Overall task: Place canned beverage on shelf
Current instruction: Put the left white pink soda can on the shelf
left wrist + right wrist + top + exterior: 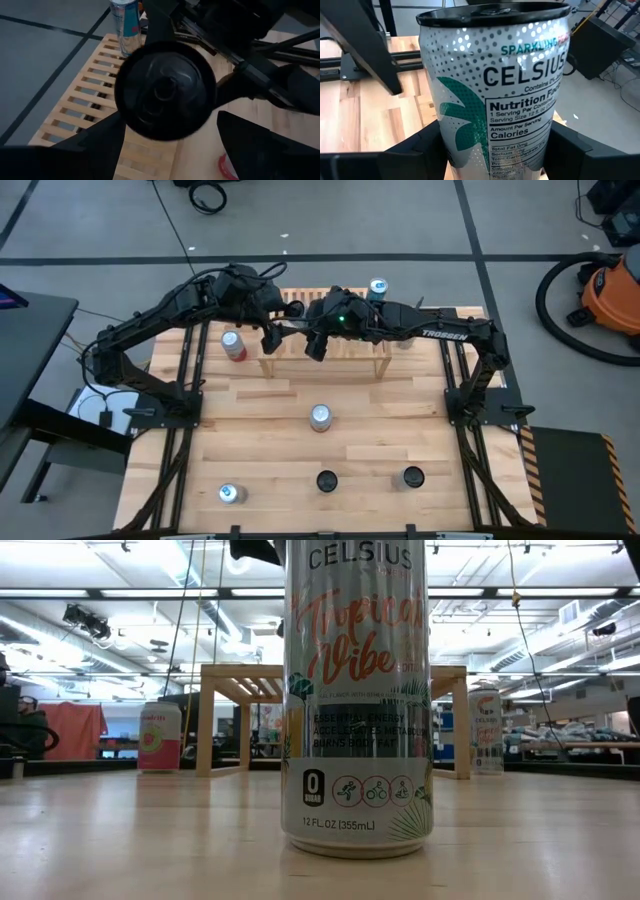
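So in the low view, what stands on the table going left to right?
Pink can → left leg of the wooden shelf → big Celsius can close to the camera → right leg of the shelf → white Celsius can at the far right.

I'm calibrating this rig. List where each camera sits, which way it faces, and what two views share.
High: above the table, facing straight down; both arms meet over the shelf.
Low: at table-top height, facing level across; a standing can fills it.
Left wrist: on the left arm, facing the held can end-on; left gripper open near it.
Right wrist: on the right arm, facing that can's side; right gripper clamps it.
Shared: both wrist views show the held can.
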Controlling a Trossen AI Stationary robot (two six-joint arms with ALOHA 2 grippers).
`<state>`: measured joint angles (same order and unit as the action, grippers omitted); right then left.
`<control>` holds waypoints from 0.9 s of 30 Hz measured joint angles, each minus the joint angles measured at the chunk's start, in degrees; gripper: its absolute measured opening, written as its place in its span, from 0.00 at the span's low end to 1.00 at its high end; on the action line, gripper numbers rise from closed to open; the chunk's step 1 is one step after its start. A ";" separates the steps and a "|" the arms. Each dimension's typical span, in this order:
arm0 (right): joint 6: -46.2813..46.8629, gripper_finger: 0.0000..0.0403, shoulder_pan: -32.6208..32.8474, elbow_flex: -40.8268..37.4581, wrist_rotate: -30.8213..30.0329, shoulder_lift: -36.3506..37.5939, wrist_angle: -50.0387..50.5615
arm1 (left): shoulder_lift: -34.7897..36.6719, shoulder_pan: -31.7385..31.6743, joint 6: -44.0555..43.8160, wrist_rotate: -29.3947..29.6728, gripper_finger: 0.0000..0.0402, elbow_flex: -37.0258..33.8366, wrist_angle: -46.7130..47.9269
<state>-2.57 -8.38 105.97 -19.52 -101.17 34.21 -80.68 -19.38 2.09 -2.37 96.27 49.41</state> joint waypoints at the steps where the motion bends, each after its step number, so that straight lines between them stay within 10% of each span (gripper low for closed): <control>1: 0.00 0.62 -0.02 0.00 -0.31 0.19 -0.06 | 0.00 0.00 0.00 -0.21 0.78 0.00 0.11; 27: -0.61 0.62 -6.11 0.00 1.50 11.21 3.70 | 0.00 2.25 4.71 -0.50 0.78 0.00 -6.41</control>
<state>-3.18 -14.50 105.97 -18.02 -89.95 37.91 -80.68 -17.12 6.79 -2.87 96.27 43.00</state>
